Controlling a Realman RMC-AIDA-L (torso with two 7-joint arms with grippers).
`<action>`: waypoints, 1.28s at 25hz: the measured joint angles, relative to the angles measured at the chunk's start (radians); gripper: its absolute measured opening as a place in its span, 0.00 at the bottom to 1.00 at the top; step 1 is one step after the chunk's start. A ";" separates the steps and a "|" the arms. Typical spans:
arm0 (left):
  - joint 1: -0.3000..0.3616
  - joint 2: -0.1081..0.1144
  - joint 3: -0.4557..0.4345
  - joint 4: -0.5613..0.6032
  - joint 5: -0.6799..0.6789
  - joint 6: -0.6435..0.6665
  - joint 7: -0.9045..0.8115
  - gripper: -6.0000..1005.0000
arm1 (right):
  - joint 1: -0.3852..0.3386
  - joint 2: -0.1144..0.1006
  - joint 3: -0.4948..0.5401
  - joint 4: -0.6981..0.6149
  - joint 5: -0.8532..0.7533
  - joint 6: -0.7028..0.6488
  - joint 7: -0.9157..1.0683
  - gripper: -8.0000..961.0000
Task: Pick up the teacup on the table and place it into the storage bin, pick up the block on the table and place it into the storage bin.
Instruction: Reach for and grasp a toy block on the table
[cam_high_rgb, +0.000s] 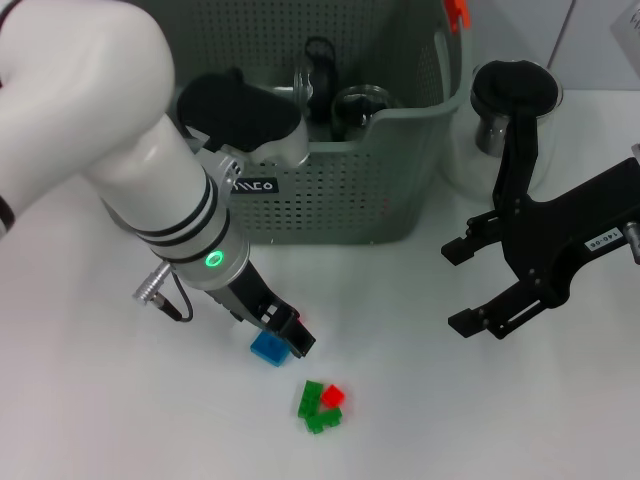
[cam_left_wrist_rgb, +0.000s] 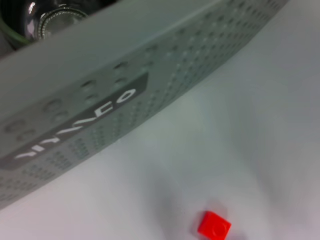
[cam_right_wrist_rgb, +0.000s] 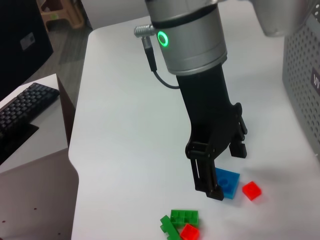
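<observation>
The grey perforated storage bin (cam_high_rgb: 340, 190) stands at the back of the white table, and its wall and black label fill the left wrist view (cam_left_wrist_rgb: 100, 115). A clear glass teacup (cam_high_rgb: 358, 106) lies inside it. A blue block (cam_high_rgb: 267, 348) lies on the table in front of the bin and also shows in the right wrist view (cam_right_wrist_rgb: 229, 183). My left gripper (cam_high_rgb: 287, 335) is down at the table, open, with its fingers on either side of the blue block (cam_right_wrist_rgb: 224, 169). A small red block (cam_right_wrist_rgb: 251, 190) lies just beside it (cam_left_wrist_rgb: 214, 226). My right gripper (cam_high_rgb: 458, 286) is open and empty, hovering at the right.
A cluster of green blocks with a red one (cam_high_rgb: 322, 405) lies near the front edge (cam_right_wrist_rgb: 180, 222). A glass jug with a black lid (cam_high_rgb: 513, 92) stands right of the bin. Another glass piece with a black handle (cam_high_rgb: 318, 70) is in the bin.
</observation>
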 joint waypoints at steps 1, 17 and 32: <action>0.000 0.000 0.008 0.000 0.003 -0.002 -0.005 0.89 | 0.000 0.000 0.001 0.000 0.000 0.000 -0.002 0.98; -0.009 -0.002 0.066 0.001 0.020 -0.012 -0.032 0.89 | -0.001 0.000 0.007 0.002 0.000 0.017 -0.013 0.99; -0.026 -0.002 0.115 0.037 0.041 -0.053 -0.031 0.89 | 0.000 0.001 0.009 0.011 0.000 0.030 -0.019 0.98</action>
